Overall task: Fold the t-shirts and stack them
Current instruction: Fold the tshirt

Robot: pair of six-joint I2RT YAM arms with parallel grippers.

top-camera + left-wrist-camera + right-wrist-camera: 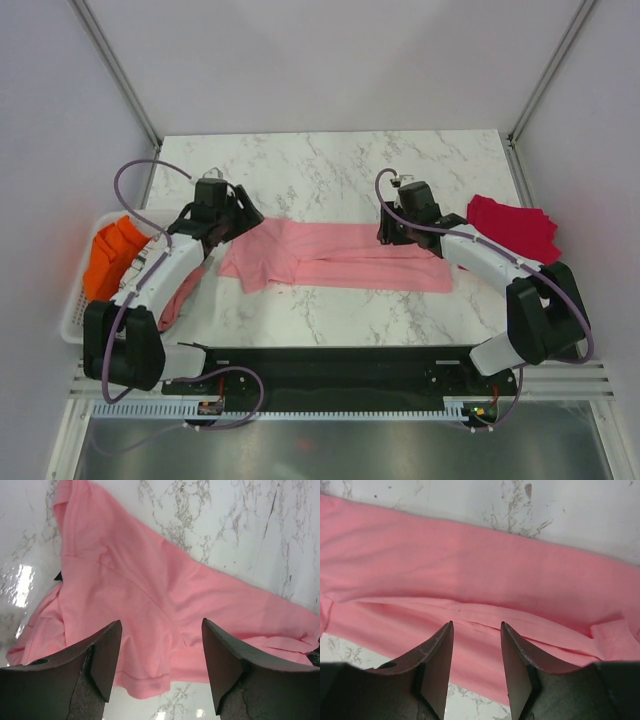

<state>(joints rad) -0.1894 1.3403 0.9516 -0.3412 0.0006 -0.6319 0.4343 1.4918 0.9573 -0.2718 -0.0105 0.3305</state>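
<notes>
Status: early, only the red t-shirt is folded.

- Pink t-shirt (pixel 340 258) is laid out across the middle of the counter (pixel 330 165), already brought in lengthwise to a long strip. A fold line along its length is seen in the right wrist view. The left end is not squared: a sleeve and some loose cloth are bunched there and the edges are uneven.
- Red t-shirt (pixel 515 228) is lying folded at the right edge of the counter, well apart from the pink one. Layered edges are seen in it.
- No stack has been made yet.

Claws:
- Left claw (pixel 161 625) is held over the bunched left end of the pink shirt with its jaws wide apart. Nothing is gripped.
- Right claw (pixel 477 626) is held over the strip near its right part with its jaws apart at a narrower gap. Flat cloth is seen below the gap and nothing is pinched.

Judged remaining:
- The left end is to be tidied.
- The strip is to be folded crosswise down to a compact rectangle.
- The red shirt is to be placed with the pink one as a stack.

Roughly the first quarter is judged done.

Other items:
- A white basket (pixel 75 310) with orange cloth (pixel 112 258) is seen at the left edge.
- A further strip of pink cloth (pixel 178 300) is seen beside the left arm. Whether it belongs to the same shirt cannot be told.
</notes>
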